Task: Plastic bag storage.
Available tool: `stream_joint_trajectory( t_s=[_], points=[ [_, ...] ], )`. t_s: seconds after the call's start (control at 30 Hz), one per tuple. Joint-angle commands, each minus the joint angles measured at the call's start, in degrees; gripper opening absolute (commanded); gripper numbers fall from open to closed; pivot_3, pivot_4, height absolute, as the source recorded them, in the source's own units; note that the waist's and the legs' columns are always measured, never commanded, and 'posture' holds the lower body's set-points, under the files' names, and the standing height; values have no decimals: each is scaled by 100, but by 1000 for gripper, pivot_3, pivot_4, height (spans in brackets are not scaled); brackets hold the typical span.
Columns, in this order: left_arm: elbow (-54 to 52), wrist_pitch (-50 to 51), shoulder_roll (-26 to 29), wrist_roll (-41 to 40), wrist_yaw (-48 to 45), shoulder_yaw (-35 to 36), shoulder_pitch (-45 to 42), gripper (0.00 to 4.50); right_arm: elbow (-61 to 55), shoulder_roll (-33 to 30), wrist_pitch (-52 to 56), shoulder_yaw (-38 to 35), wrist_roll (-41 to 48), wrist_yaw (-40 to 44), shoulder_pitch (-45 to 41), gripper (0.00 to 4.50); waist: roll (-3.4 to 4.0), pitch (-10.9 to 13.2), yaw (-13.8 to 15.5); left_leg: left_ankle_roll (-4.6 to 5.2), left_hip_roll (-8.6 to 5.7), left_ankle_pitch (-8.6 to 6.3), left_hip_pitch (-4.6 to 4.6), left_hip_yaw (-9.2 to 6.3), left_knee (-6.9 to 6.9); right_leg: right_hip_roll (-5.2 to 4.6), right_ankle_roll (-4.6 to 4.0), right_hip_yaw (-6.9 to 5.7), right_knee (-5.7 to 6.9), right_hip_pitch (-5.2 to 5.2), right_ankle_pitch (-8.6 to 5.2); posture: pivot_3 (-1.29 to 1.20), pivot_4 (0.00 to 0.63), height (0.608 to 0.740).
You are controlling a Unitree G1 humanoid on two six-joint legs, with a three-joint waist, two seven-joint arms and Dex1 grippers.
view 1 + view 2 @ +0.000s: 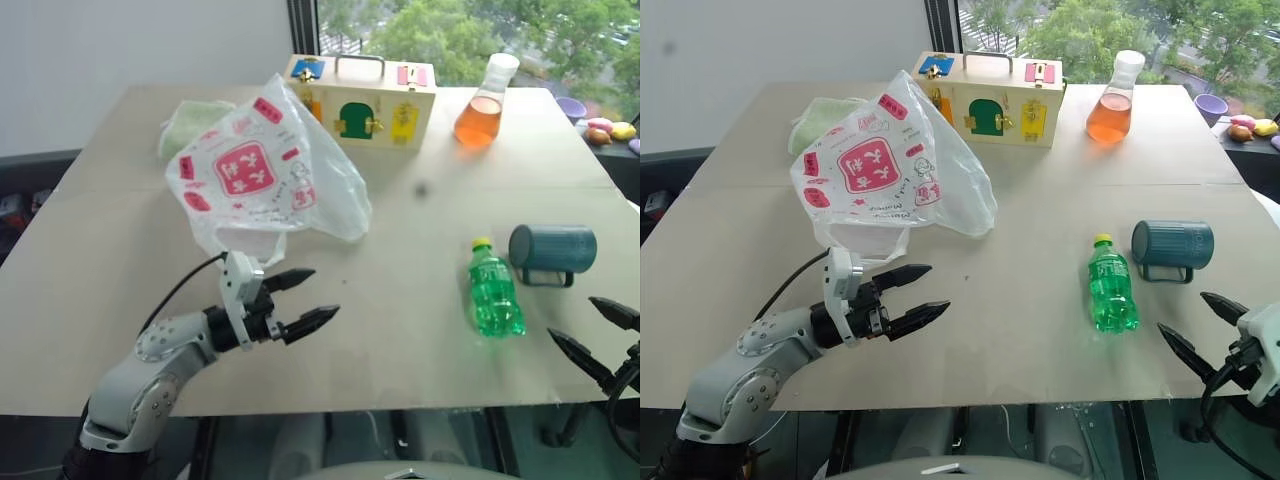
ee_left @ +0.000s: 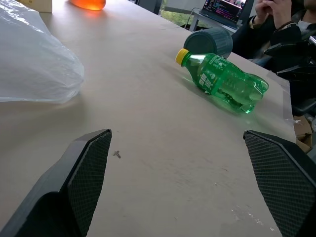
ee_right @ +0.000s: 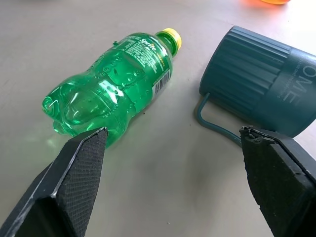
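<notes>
Green bottle lies on its side on the bench, yellow cap toward the far edge, clear liquid inside; label reads "Sprite" in the right wrist view, barcode beside it. Just beside it, toward the robot's right, a dark teal ribbed cup also lies on its side with a thin wire handle against the bench; pale letters "OME" show on its wall, the rest cut off. What is in it cannot be told.

Glass flask stands upright at the far side, orange liquid in the lower part, white top. Next to it a wooden box with a metal handle, coloured little doors and latches on its front, all closed. A purple bowl and small coloured pieces sit off the far right corner.

Plastic bag sits puffed up on the bench at far left-centre, in front of the box, translucent white with red-pink squares carrying white characters, too small to read. Pale green cloth lies behind it, touching.

Left claw: fingers apart, nothing between them, level over the bench just short of the bag's near edge, not touching it. Right claw: fingers apart, empty, near the bottle and cup at the bench's near right edge.

A person sits at a laptop in the left wrist view's background.
</notes>
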Motion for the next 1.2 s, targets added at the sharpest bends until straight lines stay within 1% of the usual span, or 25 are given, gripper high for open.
stream_joint_trajectory(
  t_s=[0.03, 0.1, 0.17, 0.23, 0.3, 0.33, 0.43, 0.5, 0.6, 0.73, 0.9, 1.0, 1.2],
  points=[
    [-158, -205, -172, 144, 293, 134, -414, 4488, -506, 43, -42, -109, 492, -132, -260, 4328, 1, 2, 2, 0, 0, 0, 0, 0, 0, 0, 0, 0, 0, 0, 0, 0, 150, 740],
    [-57, -248, -428, 371, 858, 175, -1089, 4488, -1206, 74, 151, 74, 1175, -457, -740, 4328, 0, 4, 9, 0, 0, 0, -2, -4, 2, 0, 1, -2, 1, 0, 1, 0, 150, 740],
    [1, -105, -547, 543, 1245, 178, -1618, 4488, -1563, 8, 311, 349, 1410, -614, -1110, 4328, 1, 4, -1, 0, 0, 1, -7, -14, 33, 8, 5, -5, 16, 4, 5, 0, 150, 740],
    [-23, 98, -497, 865, 1608, 122, -1917, 4488, -1760, -78, 419, 569, 1454, -656, -1330, 4328, 0, -2, -7, 0, 2, 1, -4, -20, 49, 16, 7, -6, 23, 12, 6, 0, 150, 740],
    [-29, 241, -403, 1016, 1735, 78, -2079, 4488, -1886, -161, 507, 751, 1524, -693, -1507, 4328, -1, 0, -8, 0, 2, 0, -2, -18, 49, 16, 6, -4, 17, 19, 5, 0, 150, 740],
    [0, 178, -288, 1320, 1812, 3, -2145, 4488, -1941, -221, 542, 857, 1528, -682, -1594, 4328, -2, 1, -7, 0, 0, 0, -9, -17, 49, 14, 6, -3, 12, 18, 5, 0, 150, 740],
    [146, 60, 36, 1957, 1885, -119, -2217, 4488, -2089, -360, 587, 1099, 1511, -580, -1694, 4328, -5, 3, 4, 1, -3, -1, -25, -16, 51, 11, 4, -1, 6, 7, 6, 0, 150, 740],
    [308, 23, 251, 2373, 2052, -35, -2169, 4488, -2192, -446, 579, 1261, 1500, -461, -1710, 4328, -4, 4, 10, 1, -3, -1, -25, -19, 49, 11, 3, -5, 7, 7, 6, 0, 150, 740],
    [528, -359, 587, 2990, 2120, 65, -1884, 4488, -2247, -488, 477, 1388, 1364, -342, -1640, 4328, -4, 4, 1, 1, -2, -1, -22, -20, 47, 12, 4, -6, 7, 7, 5, 0, 150, 740],
    [965, -803, 914, 3319, 1801, 79, -1429, 4488, -2248, -445, 251, 1463, 1206, -144, -1506, 4328, -5, 4, -3, 1, -1, -1, -21, -14, 47, 8, 5, -4, 6, 6, 5, 0, 150, 740],
    [1213, -920, 940, 3614, 1629, -130, -1531, 4488, -2384, -306, -18, 1499, 1102, -186, -1518, 4328, -9, 6, 51, 1, 0, -1, -23, -18, 50, 5, 6, -13, 7, 6, 5, 0, 150, 740],
    [1420, -953, 940, 3861, 1605, -261, -1624, 4488, -2506, -193, -59, 1505, 1219, -346, -1605, 4328, -8, 6, 36, 1, 0, -2, -22, -17, 50, 5, 7, -12, 8, 6, 5, 0, 150, 740],
    [1891, -1175, 914, 4228, 1563, -441, -1890, 4488, -2750, -168, 16, 1606, 1569, -557, -1735, 4328, -8, 6, 17, 1, 0, -1, -22, -17, 50, 6, 7, -12, 9, 6, 5, 0, 150, 740]
  ],
)
